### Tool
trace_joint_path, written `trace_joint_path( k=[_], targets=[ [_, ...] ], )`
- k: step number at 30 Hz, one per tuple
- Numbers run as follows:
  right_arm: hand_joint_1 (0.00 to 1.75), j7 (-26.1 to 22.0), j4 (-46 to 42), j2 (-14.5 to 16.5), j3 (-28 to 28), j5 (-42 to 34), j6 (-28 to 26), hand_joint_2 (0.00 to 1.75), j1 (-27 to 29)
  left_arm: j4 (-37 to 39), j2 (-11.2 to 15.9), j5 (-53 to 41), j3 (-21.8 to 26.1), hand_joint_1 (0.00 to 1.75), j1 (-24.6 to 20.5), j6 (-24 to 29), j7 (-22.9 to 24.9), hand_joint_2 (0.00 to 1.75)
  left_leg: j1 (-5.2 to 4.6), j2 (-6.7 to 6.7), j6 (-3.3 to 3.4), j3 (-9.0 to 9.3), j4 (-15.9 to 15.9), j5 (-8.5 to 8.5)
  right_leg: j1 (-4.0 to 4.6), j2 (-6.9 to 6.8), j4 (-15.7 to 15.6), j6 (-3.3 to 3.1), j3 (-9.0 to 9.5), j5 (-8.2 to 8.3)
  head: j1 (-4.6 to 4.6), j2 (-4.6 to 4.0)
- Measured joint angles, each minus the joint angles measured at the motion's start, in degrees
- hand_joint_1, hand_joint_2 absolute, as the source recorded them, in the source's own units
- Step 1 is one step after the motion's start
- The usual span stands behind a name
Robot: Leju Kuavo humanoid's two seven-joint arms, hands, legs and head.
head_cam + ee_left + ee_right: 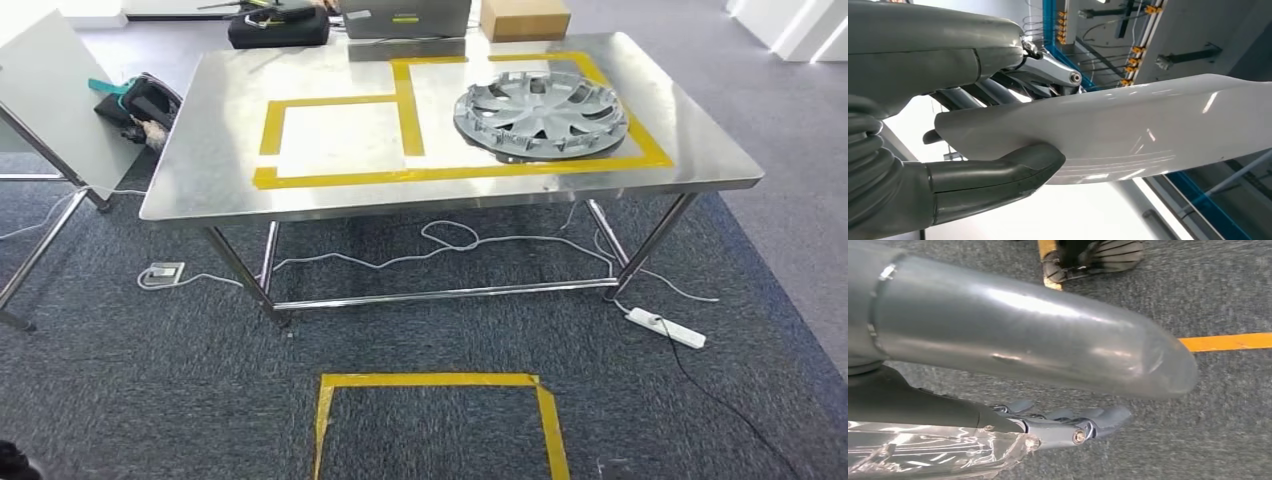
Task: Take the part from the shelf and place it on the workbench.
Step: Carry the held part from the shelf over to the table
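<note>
In the left wrist view my left hand [948,150] grips a long, glossy white part [1148,130]. Its thumb [998,175] presses one face and the fingers lie behind the other. Blue shelf framing stands behind it. My right hand [1013,340] hangs over grey carpet with its fingers [1073,422] stretched out and nothing in them. The steel workbench [220,120] stands ahead in the head view. It carries yellow tape outlines [340,140], the left one bare. A grey wheel cover [540,112] lies in the right outline.
A yellow tape square [435,420] marks the carpet before the bench. Cables and a white power strip [665,328] lie under and beside it. A pale table [40,90] stands at the left, bags [140,105] beside it. A cardboard box [524,17] sits beyond the bench.
</note>
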Motion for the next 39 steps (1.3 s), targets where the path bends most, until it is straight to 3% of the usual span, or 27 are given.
trace_joint_path(
  k=[1,3,4,6,8,10,11,12,15,16,18,19,21,22,24,25,26,27,28,29,30,31,32,34,36,39],
  targets=[
    [0.00,0.03,0.01,0.00,0.00,0.01,-0.01,0.00,0.00,0.02,0.00,0.00,0.01,1.75,0.01,-0.01,0.00,1.75,-0.03,-0.11,-0.26,0.63,0.11,-0.43,0.17,0.03,-0.72,-0.30,0.27,1.44,-0.03,0.00],
    [0.00,0.04,0.01,0.01,0.00,0.04,-0.01,0.00,-0.28,-0.01,0.00,0.01,-0.01,1.75,0.00,-0.03,0.00,1.75,0.07,-0.15,-0.82,1.14,0.75,-0.51,0.10,0.17,-1.23,-0.81,1.81,1.14,0.04,0.01],
    [0.00,0.02,0.01,0.01,0.00,0.05,-0.01,0.00,-0.45,-0.03,0.01,0.00,-0.02,1.75,-0.04,-0.03,0.00,1.75,0.09,-0.08,-1.15,0.47,2.46,-0.10,-0.08,0.22,-1.56,-1.03,2.50,1.04,-0.07,0.01],
    [0.00,-0.02,-0.01,-0.01,0.00,0.08,-0.02,0.00,-0.58,-0.04,0.01,-0.03,-0.05,1.75,-0.12,-0.02,0.00,1.75,0.27,0.06,-1.82,-3.55,8.55,-0.18,-0.38,0.28,-2.12,-1.24,4.00,0.51,-0.42,0.02],
    [0.00,-0.03,0.00,-0.01,0.00,0.08,-0.02,0.00,-0.52,-0.03,0.01,-0.03,-0.07,1.75,-0.10,0.00,0.00,1.75,0.57,0.11,-2.39,-8.87,14.48,-3.30,-0.56,0.32,-2.60,-1.32,5.59,-0.60,-0.57,0.02],
    [0.00,-0.02,0.01,0.01,0.00,0.08,-0.01,0.00,-0.40,-0.02,0.01,0.02,-0.07,1.75,-0.07,0.02,0.00,1.75,0.75,0.13,-2.66,-12.26,15.46,-7.61,-0.82,0.51,-2.91,-1.18,7.71,-2.18,-0.59,0.02],
    [0.00,-0.02,0.01,0.01,0.00,0.08,-0.01,0.00,-0.37,-0.02,0.01,0.03,-0.07,1.75,-0.06,0.03,0.00,1.75,0.79,0.15,-2.72,-12.99,13.96,-7.96,-1.02,0.63,-2.99,-1.01,8.97,-3.11,-0.59,0.02],
    [0.00,-0.02,0.01,0.02,0.00,0.08,0.00,0.00,-0.37,-0.02,0.01,0.03,-0.07,1.75,-0.04,0.04,0.00,1.75,0.83,0.20,-2.77,-13.27,11.49,-6.09,-1.23,0.73,-3.05,-0.74,10.21,-4.13,-0.61,0.02],
    [0.00,0.01,0.01,0.02,0.00,0.08,-0.02,0.00,-0.35,0.02,0.00,0.03,-0.07,1.75,0.06,0.04,0.00,1.75,0.95,0.95,-2.65,-13.19,2.86,7.26,-1.24,0.87,-3.42,0.19,12.80,-7.10,-1.09,-0.01],
    [0.00,0.01,0.01,0.03,0.00,0.08,-0.02,0.00,-0.36,0.02,-0.01,0.03,-0.07,1.75,0.08,0.04,0.00,1.75,0.99,1.09,-2.38,-13.08,1.39,9.71,-1.11,0.85,-3.54,0.56,13.57,-7.54,-1.22,-0.01],
    [0.00,0.01,0.01,0.03,0.00,0.09,-0.03,0.00,-0.51,0.00,-0.02,0.04,-0.06,1.75,0.07,0.04,0.00,1.75,1.09,0.93,-1.57,-12.23,0.83,9.68,-1.01,0.71,-3.20,1.32,14.44,-7.31,-0.96,0.01],
    [0.00,-0.02,0.01,0.02,0.00,0.09,-0.03,0.00,-0.64,-0.01,-0.01,0.03,-0.03,1.75,0.05,0.04,0.00,1.75,1.19,0.87,-1.11,-11.56,0.67,9.33,-0.99,0.58,-1.46,1.62,14.02,-6.54,-0.76,-0.01],
    [0.00,-0.05,0.01,-0.01,0.00,0.10,-0.01,0.00,-0.90,-0.02,0.01,0.00,0.03,1.75,0.07,0.05,0.00,1.75,1.30,0.86,-0.45,-10.12,0.62,8.43,-0.99,0.36,4.88,1.96,10.13,-6.25,-0.47,-0.01],
    [0.00,-0.07,0.01,0.00,0.00,0.10,-0.01,0.00,-0.93,-0.02,0.01,-0.01,0.05,1.75,0.08,0.05,0.00,1.75,1.26,0.85,-0.24,-9.42,0.62,7.70,-0.99,0.28,8.55,2.08,7.50,-7.30,-0.36,-0.02],
    [0.00,-0.04,0.02,0.02,0.00,0.10,0.00,0.00,-0.75,-0.02,0.01,-0.01,0.07,1.75,0.09,0.05,0.00,1.75,1.14,0.73,0.01,-7.81,0.62,6.17,-0.97,0.27,12.66,2.17,2.98,-11.89,-0.17,-0.01],
    [0.00,-0.04,0.03,0.03,0.00,0.11,0.00,0.00,-0.61,-0.01,0.01,0.00,0.07,1.75,0.10,0.04,0.00,1.75,1.05,0.64,0.07,-6.76,0.62,5.33,-0.96,0.28,12.69,2.15,1.59,-13.94,-0.05,0.00],
    [0.00,-0.04,0.04,0.04,0.00,0.11,0.00,0.00,-0.52,-0.01,0.01,0.01,0.08,1.75,0.10,0.04,0.00,1.75,0.97,0.56,0.10,-5.58,0.62,4.44,-0.95,0.28,11.39,2.08,0.81,-14.70,0.06,0.00],
    [0.00,-0.04,0.04,0.04,0.00,0.13,0.00,0.00,-0.47,0.00,0.01,0.02,0.08,1.75,0.09,0.04,0.00,1.75,0.88,0.51,0.08,-4.30,0.62,3.51,-0.93,0.28,8.92,1.91,0.52,-13.55,0.16,0.00],
    [0.00,-0.05,0.04,0.04,0.00,0.14,0.00,0.00,-0.45,0.01,0.01,0.04,0.08,1.75,0.09,0.04,0.00,1.75,0.82,0.50,0.03,-3.14,0.61,2.63,-0.91,0.28,5.91,1.71,0.53,-10.74,0.24,0.00],
    [0.00,-0.07,0.04,0.04,0.00,0.14,0.00,0.00,-0.39,0.01,0.00,0.05,0.08,1.75,0.07,0.03,0.00,1.75,0.78,0.52,-0.08,-2.18,0.58,1.75,-0.85,0.26,3.17,1.44,0.72,-6.02,0.30,0.00],
    [0.00,-0.07,0.05,0.04,0.00,0.15,0.00,0.00,-0.38,0.03,0.00,0.06,0.08,1.75,0.06,0.03,0.00,1.75,0.76,0.46,-0.28,-1.51,0.54,1.04,-0.73,0.19,0.99,1.18,0.80,-2.58,0.25,-0.01],
    [0.00,-0.07,0.07,0.04,0.00,0.18,-0.01,0.00,-0.39,0.04,0.00,0.08,0.08,1.75,0.04,0.02,0.00,1.75,0.81,0.40,-0.56,-1.17,0.43,0.51,-0.54,0.13,-0.15,0.91,0.95,-0.01,0.19,0.00],
    [0.00,-0.07,0.09,0.04,0.00,0.21,-0.02,0.00,-0.38,0.06,0.00,0.09,0.08,1.75,0.02,0.02,0.00,1.75,0.87,0.33,-0.95,-0.90,0.56,0.33,-0.34,0.11,-0.70,0.53,1.16,1.25,0.08,0.00],
    [0.00,-0.09,0.10,0.03,0.00,0.31,-0.05,0.00,-0.44,0.06,-0.03,0.11,0.06,1.75,-0.01,0.02,0.00,1.75,0.96,0.29,-1.64,-0.56,1.21,0.35,-0.30,0.22,-1.37,-0.30,2.45,0.61,-0.02,0.02],
    [0.00,-0.09,0.10,0.01,0.00,0.46,-0.07,0.00,-0.57,0.04,0.03,0.10,0.02,1.75,-0.11,0.02,0.00,1.75,0.99,0.38,-2.13,-1.93,4.44,0.09,-0.60,0.37,-2.06,-0.93,4.14,0.05,-0.33,0.01],
    [0.00,0.05,0.10,0.05,0.02,0.73,-0.10,0.00,-0.75,0.13,0.35,0.06,-0.16,1.75,-0.10,0.02,0.00,1.75,1.11,0.45,-2.72,-8.94,13.71,-2.83,-0.74,0.47,-2.50,-1.23,5.93,-1.21,-0.69,0.01]
  ],
)
